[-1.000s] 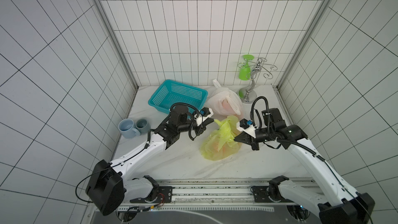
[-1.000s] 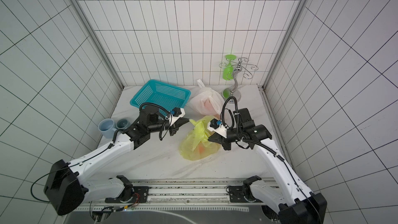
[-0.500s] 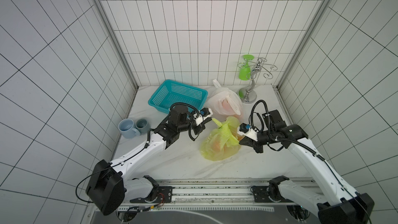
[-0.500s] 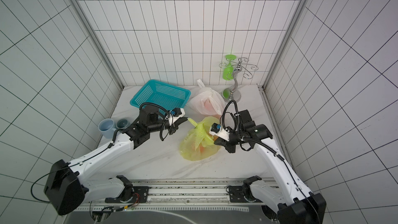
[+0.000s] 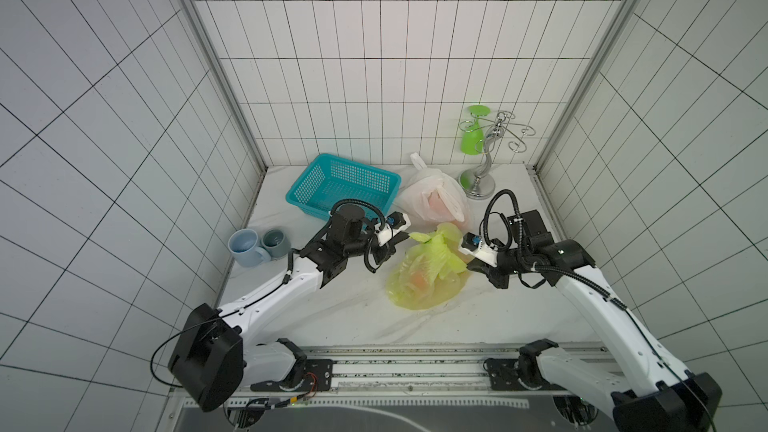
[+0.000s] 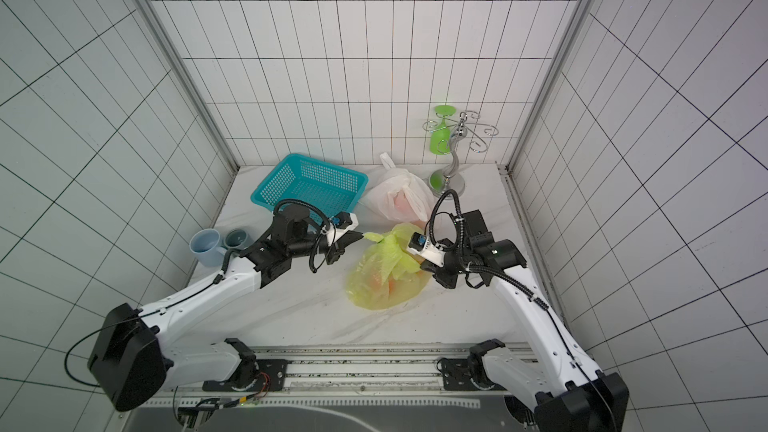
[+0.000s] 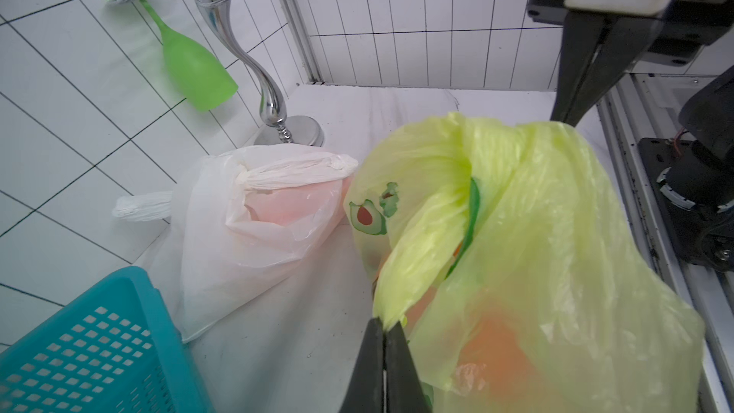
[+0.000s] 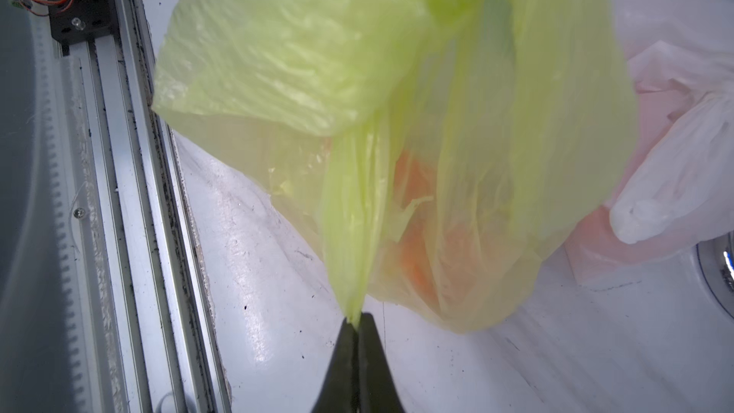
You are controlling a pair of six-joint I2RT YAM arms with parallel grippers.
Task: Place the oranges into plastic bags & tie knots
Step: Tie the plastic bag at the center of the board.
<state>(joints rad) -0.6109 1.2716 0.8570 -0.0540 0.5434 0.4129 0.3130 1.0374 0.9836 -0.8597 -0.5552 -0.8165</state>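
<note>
One handle (image 7: pixel 421 256) of the yellow bag (image 5: pixel 424 284) is being pinched by the left hand (image 7: pixel 383 329), whose jaws are being pressed together on the plastic. The other handle is being pinched in the same way by the right hand (image 8: pixel 354 320). The bag is being rested on the tabletop (image 5: pixel 332 317) between the two arms, just in front of the white bag (image 5: pixel 434 201), and oranges (image 7: pixel 492 351) are being shown through its skin as soft orange patches.

Compared with a second ago, the right hand is being carried slightly farther out toward its own side, while the left hand is being kept almost where it was. The handles, then bunched loosely above the bag, are now being drawn into two taut strips meeting over the mouth.

This is being read as the tightening pull of a knot, so filling seems finished for this bag and closing is under way. Whether the crossing is already locked cannot be told. Pale orange shapes are being shown inside the white bag too, but whether it is knotted cannot be told.
</note>
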